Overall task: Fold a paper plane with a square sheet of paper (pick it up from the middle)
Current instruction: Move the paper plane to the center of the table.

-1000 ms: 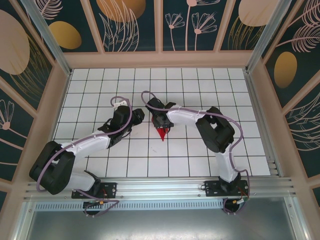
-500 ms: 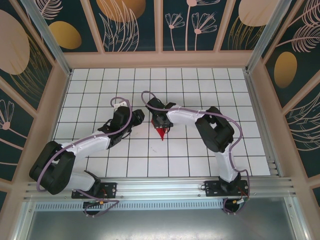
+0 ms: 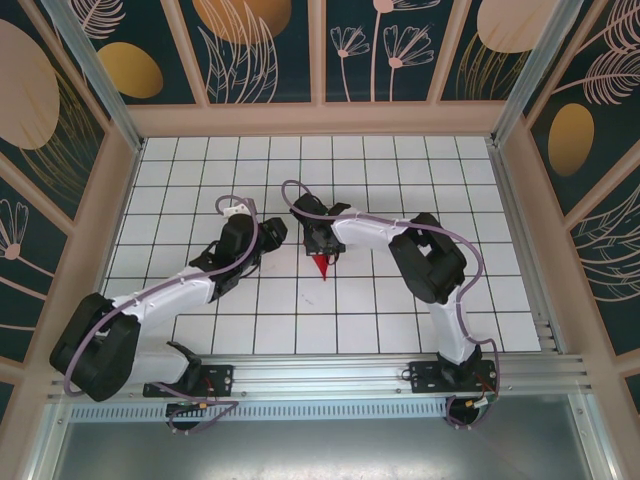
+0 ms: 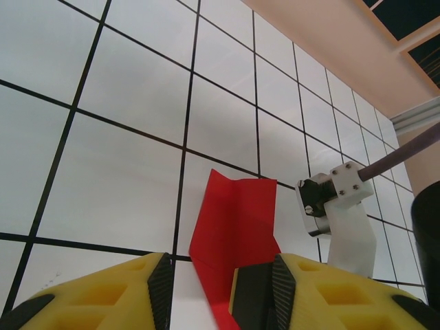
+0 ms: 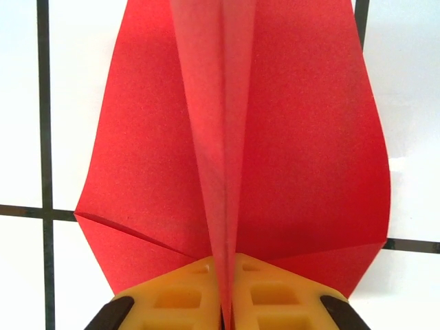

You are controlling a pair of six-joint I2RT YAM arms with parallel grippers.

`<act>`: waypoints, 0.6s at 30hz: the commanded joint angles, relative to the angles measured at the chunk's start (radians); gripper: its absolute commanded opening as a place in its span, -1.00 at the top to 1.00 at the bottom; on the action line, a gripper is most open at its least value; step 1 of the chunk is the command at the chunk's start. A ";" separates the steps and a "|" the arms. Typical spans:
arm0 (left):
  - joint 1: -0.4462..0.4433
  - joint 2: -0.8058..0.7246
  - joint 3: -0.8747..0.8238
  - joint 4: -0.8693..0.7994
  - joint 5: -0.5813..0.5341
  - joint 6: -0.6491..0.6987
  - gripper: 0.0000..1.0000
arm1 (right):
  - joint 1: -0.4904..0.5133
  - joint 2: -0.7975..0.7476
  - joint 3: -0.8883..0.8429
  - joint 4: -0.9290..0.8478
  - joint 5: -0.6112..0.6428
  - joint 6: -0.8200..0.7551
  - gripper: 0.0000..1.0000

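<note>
While right fingers (image 5: 182, 302) pinch the paper plane (image 5: 295, 137) crease in wrist view | we see left fingers (image 4: 96, 295) parted

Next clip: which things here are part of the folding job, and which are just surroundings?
Job: paper plane, pinched along its centre fold by the right gripper; left gripper, open, near it.
Not part of it: tiled table; patterned walls.

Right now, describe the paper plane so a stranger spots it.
Look at the middle of the white tiled table. The paper plane is a bright red folded dart, its ridge pinched by the right gripper; nothing else there is red.
</note>
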 commanded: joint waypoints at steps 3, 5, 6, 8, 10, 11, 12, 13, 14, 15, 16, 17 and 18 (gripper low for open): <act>0.001 -0.030 -0.003 -0.019 0.000 0.001 0.08 | -0.018 0.038 0.039 -0.077 0.014 -0.006 0.60; 0.001 -0.046 -0.007 -0.021 -0.007 0.003 0.07 | -0.021 0.004 0.054 -0.079 0.010 -0.016 0.53; 0.001 -0.051 -0.009 -0.021 -0.010 0.004 0.07 | -0.023 -0.008 0.060 -0.080 0.005 -0.019 0.46; 0.001 -0.061 -0.012 -0.026 -0.015 0.008 0.06 | -0.023 -0.034 0.072 -0.085 0.009 -0.024 0.27; 0.002 -0.068 -0.009 -0.035 -0.015 0.013 0.06 | -0.024 -0.052 0.084 -0.096 0.008 -0.028 0.16; 0.002 -0.071 -0.010 -0.040 -0.017 0.013 0.06 | -0.023 -0.062 0.088 -0.101 0.010 -0.030 0.12; 0.001 -0.074 -0.011 -0.043 -0.021 0.015 0.06 | -0.023 -0.070 0.091 -0.103 0.011 -0.030 0.10; 0.001 -0.078 -0.014 -0.044 -0.025 0.015 0.06 | -0.023 -0.080 0.092 -0.103 0.011 -0.032 0.06; 0.001 -0.083 -0.017 -0.045 -0.029 0.015 0.06 | -0.023 -0.091 0.091 -0.103 0.015 -0.033 0.02; 0.001 -0.084 -0.018 -0.045 -0.032 0.015 0.05 | -0.023 -0.097 0.093 -0.106 0.022 -0.033 -0.01; 0.002 -0.086 -0.018 -0.046 -0.034 0.015 0.05 | -0.023 -0.103 0.098 -0.114 0.028 -0.034 -0.02; 0.001 -0.086 -0.019 -0.047 -0.035 0.015 0.05 | -0.022 -0.107 0.108 -0.123 0.032 -0.038 -0.04; 0.001 -0.086 -0.018 -0.048 -0.039 0.017 0.04 | -0.021 -0.114 0.113 -0.128 0.044 -0.038 -0.06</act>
